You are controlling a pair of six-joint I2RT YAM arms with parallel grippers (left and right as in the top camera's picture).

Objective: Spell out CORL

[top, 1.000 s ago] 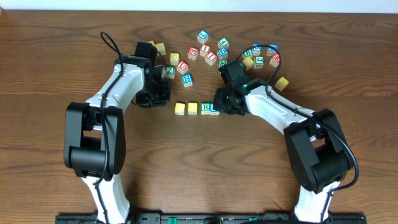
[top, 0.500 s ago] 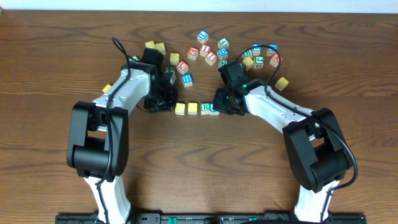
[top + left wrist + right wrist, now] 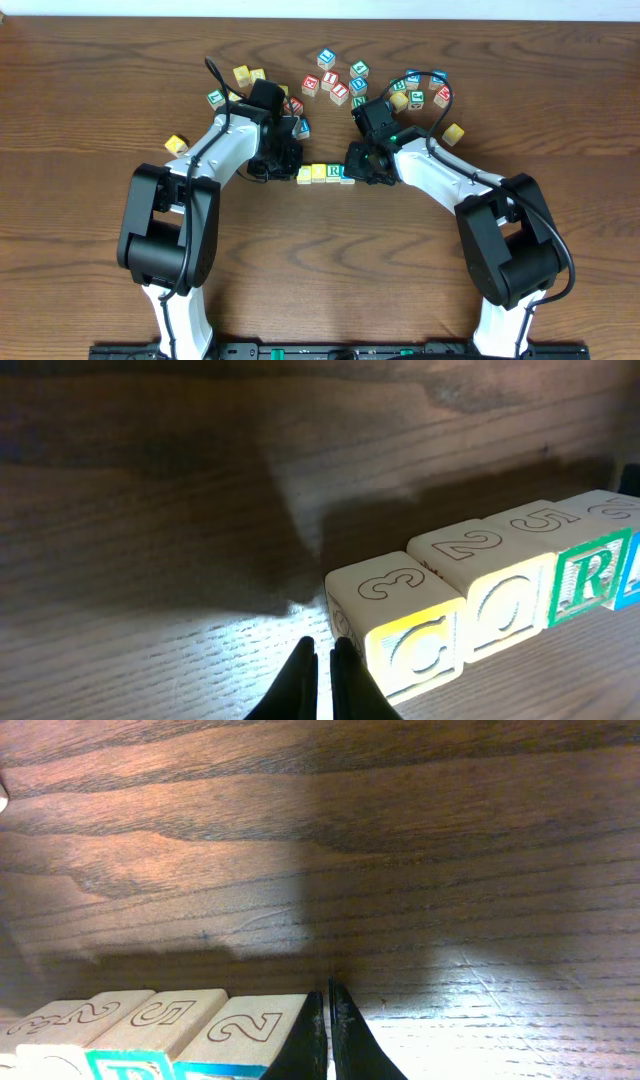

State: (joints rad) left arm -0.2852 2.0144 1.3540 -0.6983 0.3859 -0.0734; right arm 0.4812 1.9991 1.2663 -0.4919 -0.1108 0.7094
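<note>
- Overhead: you have four cubes in one straight row at frame centre on the table [image 3: 80,90]. Left to right they are the C cube [image 3: 305,174], O cube [image 3: 319,173], R cube [image 3: 333,172] and L cube [image 3: 346,176], each touching its neighbour.
- The left gripper [image 3: 292,168] sits at the row's left end and the right gripper [image 3: 356,170] at its right end, so the row lies between your two tools.
- Left wrist view: the jaws are together, with nothing between the tips. The tips stand at the bottom centre of the frame.
- The C cube's end face is just right of the tips. You cannot tell from this view whether they touch it. The yellow C faces the camera, with a 3 on the upper face.
- Right wrist view: the jaws are closed tip to tip, holding nothing, at bottom centre.
- The L cube lies at lower left, its near edge just beside the tips. Whether they touch is unclear. Its blue frame is cut off by the frame edge.
- Loose cubes [image 3: 335,85] are scattered in the upper middle, well apart from the row.
- One yellow cube [image 3: 177,145] lies alone at left, and another yellow cube [image 3: 453,133] at right.
</note>
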